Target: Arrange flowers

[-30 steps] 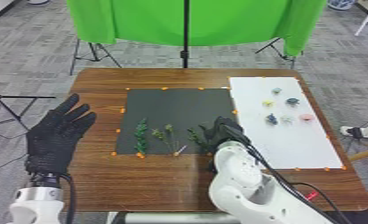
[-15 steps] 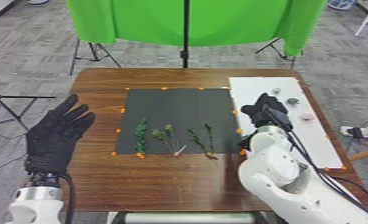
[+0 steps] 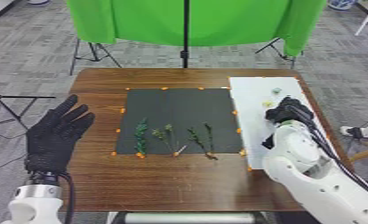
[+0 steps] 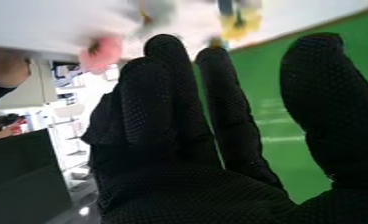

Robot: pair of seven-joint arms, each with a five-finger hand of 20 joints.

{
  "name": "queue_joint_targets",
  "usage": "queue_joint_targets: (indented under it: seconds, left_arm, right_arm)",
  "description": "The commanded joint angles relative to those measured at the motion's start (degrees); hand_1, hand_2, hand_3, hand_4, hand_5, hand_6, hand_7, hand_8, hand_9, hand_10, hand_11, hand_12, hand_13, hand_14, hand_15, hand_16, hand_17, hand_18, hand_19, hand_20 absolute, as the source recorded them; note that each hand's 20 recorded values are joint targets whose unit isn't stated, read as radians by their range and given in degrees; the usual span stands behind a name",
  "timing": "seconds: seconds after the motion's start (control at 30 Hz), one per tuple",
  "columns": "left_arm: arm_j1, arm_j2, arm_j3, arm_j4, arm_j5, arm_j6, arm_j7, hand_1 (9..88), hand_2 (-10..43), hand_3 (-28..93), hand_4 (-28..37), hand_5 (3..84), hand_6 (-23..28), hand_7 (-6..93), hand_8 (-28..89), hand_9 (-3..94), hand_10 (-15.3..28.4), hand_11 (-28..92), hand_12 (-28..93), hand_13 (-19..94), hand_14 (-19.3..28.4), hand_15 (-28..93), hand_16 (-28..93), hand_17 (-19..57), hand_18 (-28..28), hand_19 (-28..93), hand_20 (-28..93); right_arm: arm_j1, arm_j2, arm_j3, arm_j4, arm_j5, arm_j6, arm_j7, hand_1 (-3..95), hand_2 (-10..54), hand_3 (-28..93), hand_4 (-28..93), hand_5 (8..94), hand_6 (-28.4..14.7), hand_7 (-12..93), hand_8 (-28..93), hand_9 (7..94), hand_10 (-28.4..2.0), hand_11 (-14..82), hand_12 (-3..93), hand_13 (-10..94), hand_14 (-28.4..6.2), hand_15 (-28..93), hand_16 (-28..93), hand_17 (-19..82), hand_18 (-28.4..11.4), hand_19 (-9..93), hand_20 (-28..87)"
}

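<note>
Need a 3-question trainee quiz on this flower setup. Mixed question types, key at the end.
1. True or false: the left hand is to the left of the black mat.
2. Multiple choice: in the head view, the right hand is over
a) the black mat
b) the white sheet
c) the table's far left corner
3. Fill in the colour: the right wrist view shows a yellow flower head and a ____ flower head.

Key: 1 true; 2 b; 3 pink
</note>
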Motion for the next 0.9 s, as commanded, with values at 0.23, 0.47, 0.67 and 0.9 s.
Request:
queue_joint_targets:
  seconds: [0.23,0.47,0.67,0.9]
  left_arm:
    - [-0.48,-0.76,1.30,0.61,-0.68,0.36,-0.50,24.1,6.5,80,-23.4,42.5,11.9,11.9,-9,38.4,21.7,27,11,29,28.4,55,-10,-8.0,25.9,58,14]
    - [-0.54,-0.55,1.15,1.03,-0.91,0.26,0.03,24.2,6.5,80,-23.4,42.0,12.0,11.9,-9,38.3,21.5,27,11,29,28.4,55,-10,-8.0,25.9,58,14]
    - [0.05,-0.51,0.94,1.33,-1.05,-0.05,0.31,24.3,6.5,80,-23.5,41.7,12.0,11.9,-9,38.3,21.6,27,11,29,28.4,55,-10,-8.0,25.9,58,14]
    - [0.09,-0.05,-0.21,0.75,-0.83,-0.04,0.68,24.1,6.4,80,-23.6,41.5,12.0,11.8,-9,38.0,21.5,27,11,29,28.4,55,-10,-8.0,25.9,58,14]
  right_arm:
    - [10.99,-1.67,-15.40,10.77,-4.48,4.31,3.19,37.2,-9.5,78,-26,58.8,-1.3,20,-14,62.7,-19.7,47.8,15.4,57,-16.8,85,10,23,-28.4,88,48]
    - [13.23,-0.80,-20.50,13.40,-9.13,9.10,4.20,52.8,-9.5,68,-28,82.9,1.3,19,2,83.5,-10.1,40.7,23.5,70,-10.0,81,16,31,-26.2,93,43]
    - [14.36,0.47,-21.83,11.55,-12.40,13.41,4.21,54.6,-9.5,69,-28,86.0,0.5,18,3,87.2,-9.0,39.1,24.6,73,-8.7,80,17,34,-25.1,93,46]
    - [16.64,-4.69,-22.99,4.73,-14.63,14.83,-3.56,54.1,-9.5,71,-28,87.0,0.1,17,4,88.8,-10.0,39.1,23.7,73,-9.0,80,17,34,-25.0,93,48]
